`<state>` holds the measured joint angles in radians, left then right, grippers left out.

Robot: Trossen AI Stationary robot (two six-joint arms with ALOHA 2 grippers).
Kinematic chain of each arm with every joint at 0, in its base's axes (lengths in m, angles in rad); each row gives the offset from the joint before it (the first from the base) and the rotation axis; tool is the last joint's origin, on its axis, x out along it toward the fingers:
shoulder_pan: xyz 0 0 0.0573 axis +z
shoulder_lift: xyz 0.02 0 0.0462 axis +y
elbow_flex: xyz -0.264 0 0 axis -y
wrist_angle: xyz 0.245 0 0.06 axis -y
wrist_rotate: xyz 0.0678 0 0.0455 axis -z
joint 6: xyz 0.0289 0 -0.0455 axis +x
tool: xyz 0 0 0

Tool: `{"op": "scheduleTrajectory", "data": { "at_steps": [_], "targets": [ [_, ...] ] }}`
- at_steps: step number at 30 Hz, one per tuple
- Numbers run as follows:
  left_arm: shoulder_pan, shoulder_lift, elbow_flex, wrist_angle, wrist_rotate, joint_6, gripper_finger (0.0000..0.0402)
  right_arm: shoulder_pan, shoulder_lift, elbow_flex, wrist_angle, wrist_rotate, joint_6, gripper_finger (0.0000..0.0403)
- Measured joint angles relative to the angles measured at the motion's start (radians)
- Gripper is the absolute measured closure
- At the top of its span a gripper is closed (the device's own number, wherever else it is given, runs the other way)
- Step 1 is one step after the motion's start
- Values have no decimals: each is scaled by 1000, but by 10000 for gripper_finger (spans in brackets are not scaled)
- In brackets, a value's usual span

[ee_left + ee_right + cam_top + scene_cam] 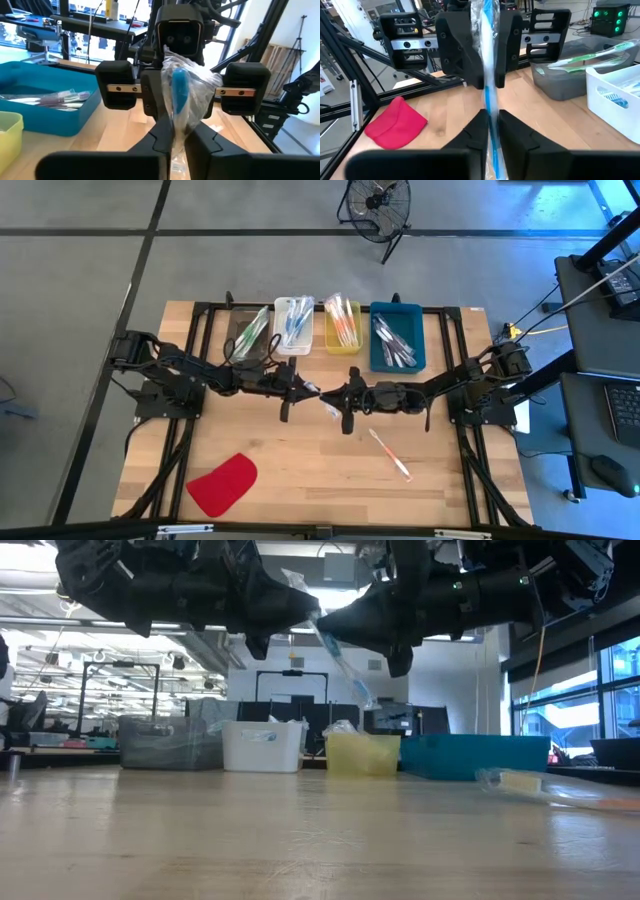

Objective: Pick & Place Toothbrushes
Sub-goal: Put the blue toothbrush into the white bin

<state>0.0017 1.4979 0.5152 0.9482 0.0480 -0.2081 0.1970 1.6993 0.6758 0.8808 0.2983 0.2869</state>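
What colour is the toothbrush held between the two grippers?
Blue, in a clear wrapper; the toothbrush shows best in the right wrist view.

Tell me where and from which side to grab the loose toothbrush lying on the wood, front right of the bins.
Grip the loose toothbrush around mid-handle, coming straight down from above. It lies flat and diagonal on the table, alone, so fingers should close across its thin width. The right gripper is nearer, though judging by the wrist views both it and the left gripper are pinching a blue wrapped toothbrush.
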Motion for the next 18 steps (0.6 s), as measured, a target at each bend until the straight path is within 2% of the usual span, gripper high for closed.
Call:
{"op": "scheduleTrajectory", "data": {
  "at_steps": [7,12,18],
  "targets": [
    [1,0,0,0,34,-14,378,0,-4,0,-8,0,-4,298],
    [20,-27,0,-31,42,-55,378,0,-58,0,-107,-7,-7,232],
    [88,-135,1,-212,53,-103,378,0,-141,0,-284,-27,19,172]
  ]
}}
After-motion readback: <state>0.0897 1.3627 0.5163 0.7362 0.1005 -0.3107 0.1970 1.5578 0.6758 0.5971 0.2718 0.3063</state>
